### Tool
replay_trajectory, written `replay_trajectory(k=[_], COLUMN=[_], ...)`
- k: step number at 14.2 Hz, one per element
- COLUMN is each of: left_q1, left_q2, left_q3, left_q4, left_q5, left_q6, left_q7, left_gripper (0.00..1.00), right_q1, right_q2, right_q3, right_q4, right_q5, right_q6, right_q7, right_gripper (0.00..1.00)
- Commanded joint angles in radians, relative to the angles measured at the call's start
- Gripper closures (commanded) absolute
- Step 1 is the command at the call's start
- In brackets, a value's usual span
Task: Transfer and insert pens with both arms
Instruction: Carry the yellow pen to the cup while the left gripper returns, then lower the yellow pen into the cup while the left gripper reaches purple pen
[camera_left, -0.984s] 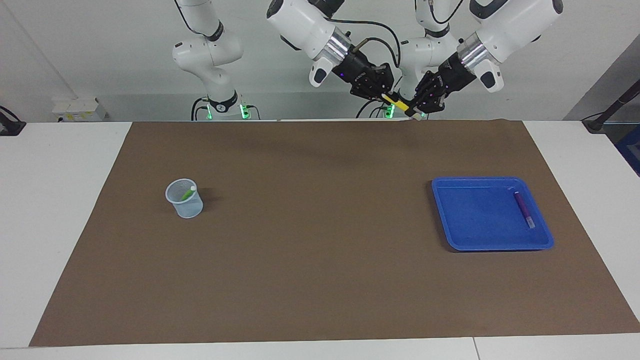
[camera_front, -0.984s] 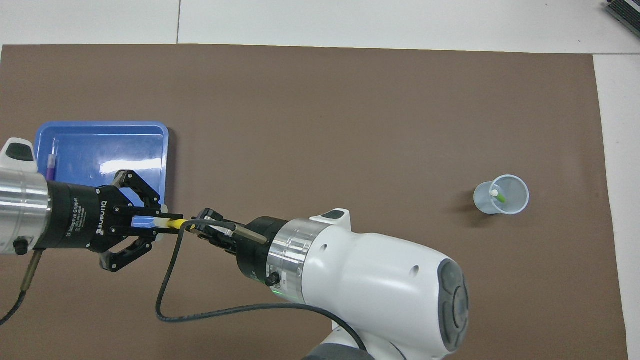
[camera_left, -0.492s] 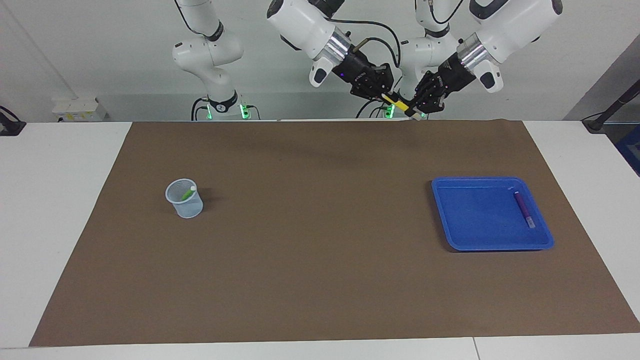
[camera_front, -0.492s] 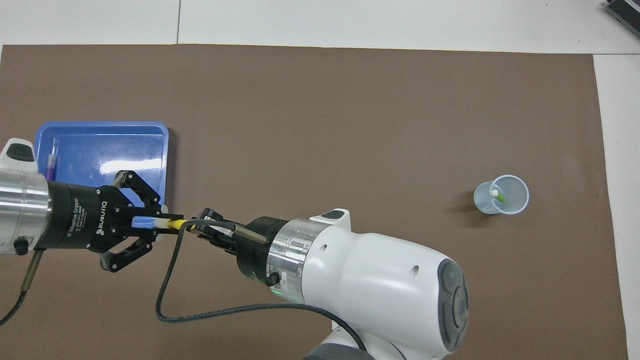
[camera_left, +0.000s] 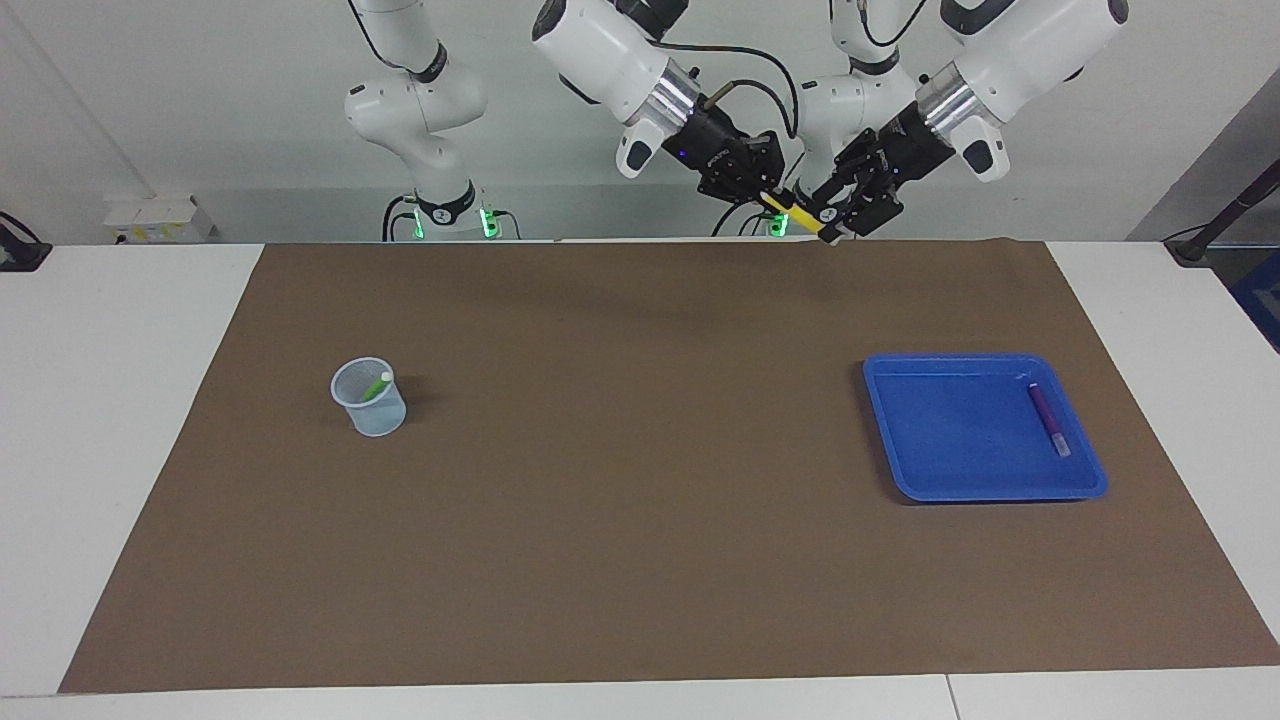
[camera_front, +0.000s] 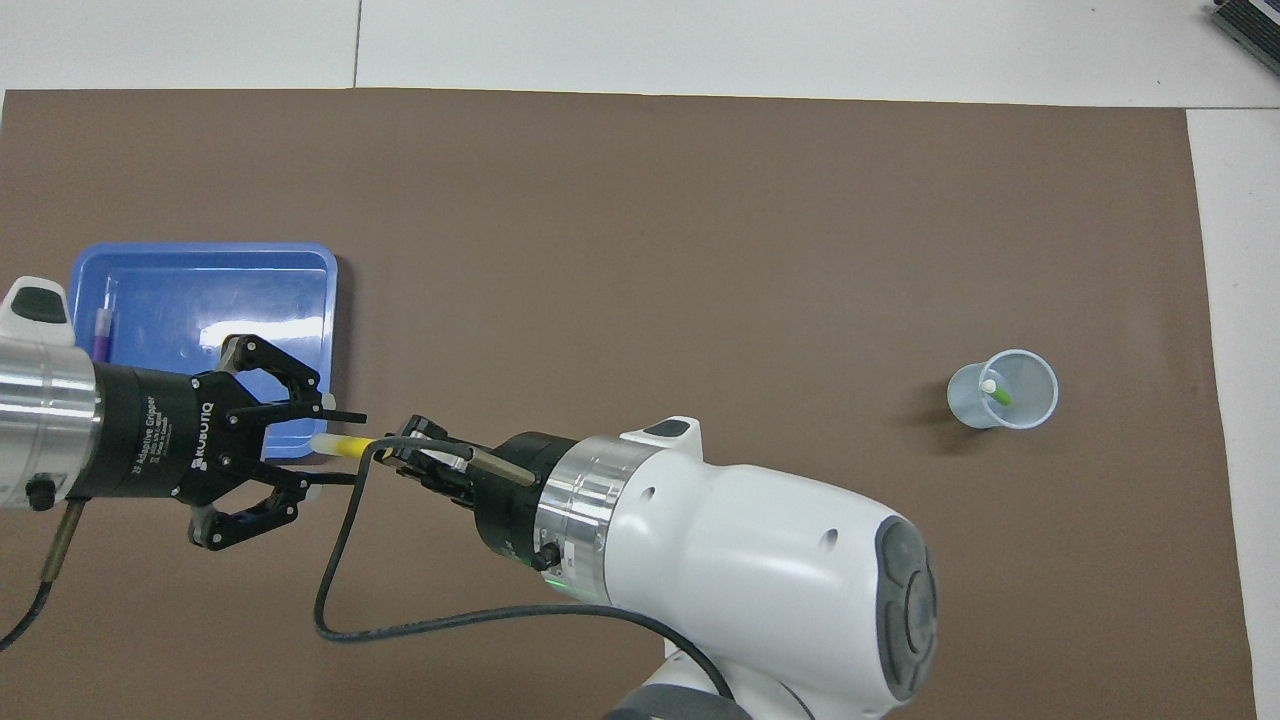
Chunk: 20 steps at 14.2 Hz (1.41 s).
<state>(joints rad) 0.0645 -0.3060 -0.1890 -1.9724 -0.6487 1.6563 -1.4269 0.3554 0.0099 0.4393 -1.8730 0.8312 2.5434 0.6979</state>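
Two grippers meet mid-air: my right gripper (camera_front: 400, 458) pinches yellow pen (camera_front: 343, 446); left gripper (camera_front: 335, 447) spread around pale end, apparently not touching.

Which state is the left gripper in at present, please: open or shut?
Open. In the overhead view the left gripper's fingers stand apart on either side of the yellow pen, which the right gripper holds.

left arm (camera_front: 40, 430) cut off at edge, purple pen (camera_front: 102, 335) partly hidden
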Motion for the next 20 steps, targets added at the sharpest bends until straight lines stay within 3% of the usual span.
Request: replay_trajectory(k=[1, 4, 12, 16, 20], left_q1=[0.046, 0.138, 0.230, 0.267, 0.290], left_q2=[-0.035, -0.047, 0.004, 0.086, 0.174], left_q3=[0.007, 0.008, 0.007, 0.007, 0.007], left_q4=[-0.037, -0.059, -0.108, -0.106, -0.100], left_q5=[-0.008, 0.003, 0.268, 0.374, 0.458], left_q6=[0.007, -0.010, -0.006, 0.072, 0.173], left_q7=[0.106, 0.364, 1.021, 1.224, 1.387], left_gripper=[0.00, 0.00, 0.01, 0.01, 0.01], right_q1=[-0.077, -0.171, -0.470, -0.573, -0.664], right_q2=[-0.024, -0.037, -0.080, -0.085, -0.082], right_q3=[0.001, 0.002, -0.002, -0.007, -0.007], right_q4=[-0.020, -0.021, -0.035, -0.040, -0.043], right_q5=[-0.021, -0.188, -0.558, -0.826, -0.969], right_q6=[-0.137, -0.341, -0.810, -0.874, -0.859], right_q7=[-0.134, -0.225, -0.696, -0.999, -1.234], right_gripper=[1.00, 1.00, 1.00, 1.00, 1.00])
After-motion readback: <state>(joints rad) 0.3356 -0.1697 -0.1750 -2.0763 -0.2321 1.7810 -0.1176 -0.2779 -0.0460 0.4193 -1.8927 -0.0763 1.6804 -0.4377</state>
